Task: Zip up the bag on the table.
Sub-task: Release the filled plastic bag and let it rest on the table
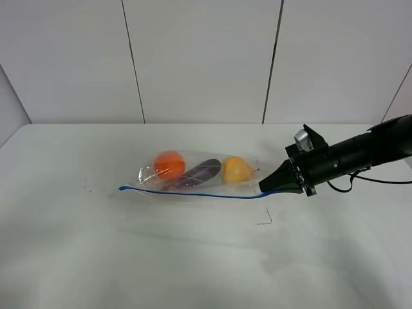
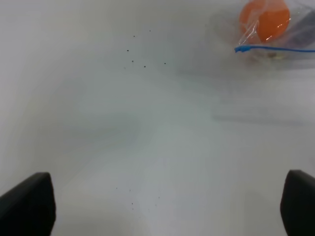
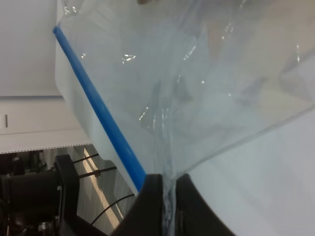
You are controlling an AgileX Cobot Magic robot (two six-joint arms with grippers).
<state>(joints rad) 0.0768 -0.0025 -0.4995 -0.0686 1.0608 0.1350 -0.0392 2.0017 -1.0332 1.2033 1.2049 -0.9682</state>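
White panelled wall behind, plain white tabletop (image 1: pixel 77 257) filling the lower two thirds of the exterior high view. The bag (image 1: pixel 193 174) lies flat at centre frame, long axis left to right, blue zip strip (image 1: pixel 193 192) along its near edge. Inside: orange fruit (image 1: pixel 169 164) at left, purple item (image 1: pixel 203 172) in the middle, yellow one (image 1: pixel 237 169) at right. Right gripper (image 1: pixel 265 187) comes in from the right edge, fingers closed on the bag's right-hand corner next to the end of the strip. Left arm not visible in this view.

Left wrist view: mostly bare tabletop. Left gripper (image 2: pixel 167 206) fingers (image 2: pixel 27 204) sit at the lower corners of the frame, spread wide, nothing between them. Bag's left end and the orange fruit show at upper right, well apart from the fingers.

Right wrist view: fingers (image 3: pixel 150 206) at bottom centre, pinched tight on clear film, with the blue strip running from upper left down to just beside the left finger. Can't tell if the pinch is on the strip itself or only on film beside it.

Risks, my read:
- Grip looks to be on film, not on the strip, so a pull may stretch or crumple the bag instead of sealing it.
- Left end is unheld, so the whole bag can slide on the smooth tabletop if the right arm drags.
- Can't tell how much of the strip is already sealed.
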